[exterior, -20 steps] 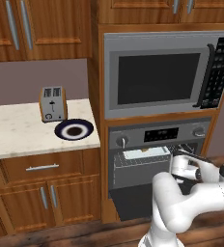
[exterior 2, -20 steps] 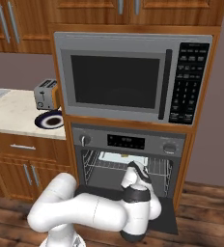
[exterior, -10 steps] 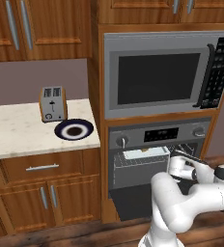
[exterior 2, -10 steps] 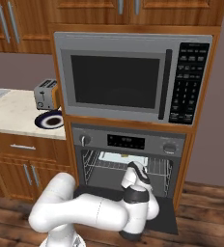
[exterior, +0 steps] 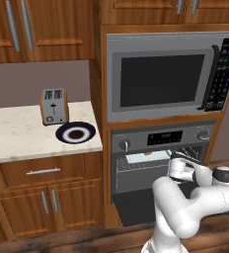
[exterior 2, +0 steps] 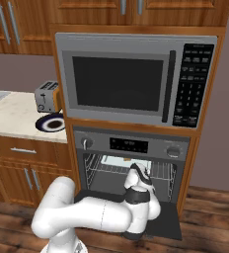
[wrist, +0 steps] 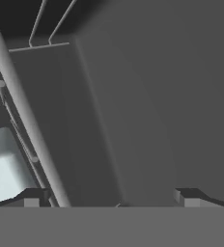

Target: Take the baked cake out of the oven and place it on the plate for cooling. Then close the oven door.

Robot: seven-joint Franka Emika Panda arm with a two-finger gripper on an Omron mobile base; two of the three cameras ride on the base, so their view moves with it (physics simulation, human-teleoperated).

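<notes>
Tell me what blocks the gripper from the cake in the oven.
Nothing visible does. The oven door lies open. The baked cake sits on the pale tray on the upper rack. The gripper, fingers apart, is at the oven mouth, aimed at its grey inner wall.

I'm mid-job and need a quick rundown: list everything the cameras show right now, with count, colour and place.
Oven: one, grey steel, below the microwave, open, wire racks inside.
Oven door: one, dark, folded down flat in front of the oven.
Baking tray: one, pale, on a rack in the oven.
Baked cake: one, small tan block, on the tray.
Plate: one, navy rim, brown centre, on the counter before the toaster.
Toaster: one, silver, at the counter's back.
Microwave: one, grey, above the oven.
Counter: one, pale marble, left of the oven.
Cabinets: wooden, above and below the counter.
Claw: one, dark tips apart, inside the oven.
</notes>
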